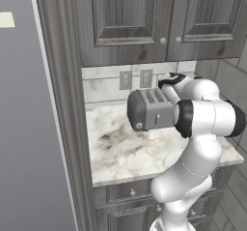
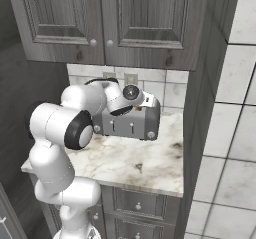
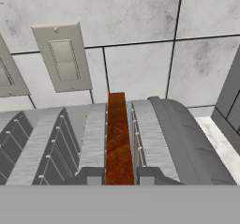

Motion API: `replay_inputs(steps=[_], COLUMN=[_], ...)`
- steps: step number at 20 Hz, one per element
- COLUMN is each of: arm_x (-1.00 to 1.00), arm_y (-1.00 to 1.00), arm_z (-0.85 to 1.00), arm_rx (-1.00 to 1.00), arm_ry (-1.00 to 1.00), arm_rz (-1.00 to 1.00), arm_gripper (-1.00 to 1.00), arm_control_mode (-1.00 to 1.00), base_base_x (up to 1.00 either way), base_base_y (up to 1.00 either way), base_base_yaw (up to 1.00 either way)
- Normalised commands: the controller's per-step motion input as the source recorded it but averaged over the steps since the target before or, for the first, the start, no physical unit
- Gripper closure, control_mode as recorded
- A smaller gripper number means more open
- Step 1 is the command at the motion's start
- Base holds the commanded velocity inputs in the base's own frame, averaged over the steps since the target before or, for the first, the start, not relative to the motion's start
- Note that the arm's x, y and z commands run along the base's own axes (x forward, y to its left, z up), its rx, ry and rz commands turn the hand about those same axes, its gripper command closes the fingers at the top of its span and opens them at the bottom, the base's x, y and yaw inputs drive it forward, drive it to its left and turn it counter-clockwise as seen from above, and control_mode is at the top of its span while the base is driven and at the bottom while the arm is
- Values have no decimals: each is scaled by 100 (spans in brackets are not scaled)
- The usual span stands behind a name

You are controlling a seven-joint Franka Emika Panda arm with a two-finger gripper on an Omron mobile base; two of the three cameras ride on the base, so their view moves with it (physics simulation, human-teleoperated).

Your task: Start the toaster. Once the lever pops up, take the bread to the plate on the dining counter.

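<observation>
The dark-grey toaster stands at the back of a marble wall counter, against the tiled backsplash. In the hand view I look down on its slots. A brown slice of bread stands on edge in one slot. My gripper is right over that slot, its two dark fingertips pressed against the slice from both sides, shut on it. In both base views my hand hangs over the toaster's top. The plate and the dining counter are out of view.
The marble wall counter has drawers below and dark wood cabinets close above. Two wall plates sit on the backsplash behind the toaster. A tall cabinet side bounds the left, a tiled wall the right.
</observation>
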Motion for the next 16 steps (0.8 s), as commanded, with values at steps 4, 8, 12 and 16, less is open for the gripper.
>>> replay_inputs(steps=[4,8,12,16], arm_x=[0,0,0,-9], arm_y=[0,0,0,0], arm_z=[0,0,2,23], arm_rx=[0,0,0,0], arm_ry=[0,0,-1,-8], arm_rz=[0,0,0,0], arm_gripper=[100,100,100,100], arm_control_mode=[-100,-100,-100,-100], base_base_x=[0,0,0,0], base_base_y=[0,0,0,0], base_base_yaw=[0,0,0,0])
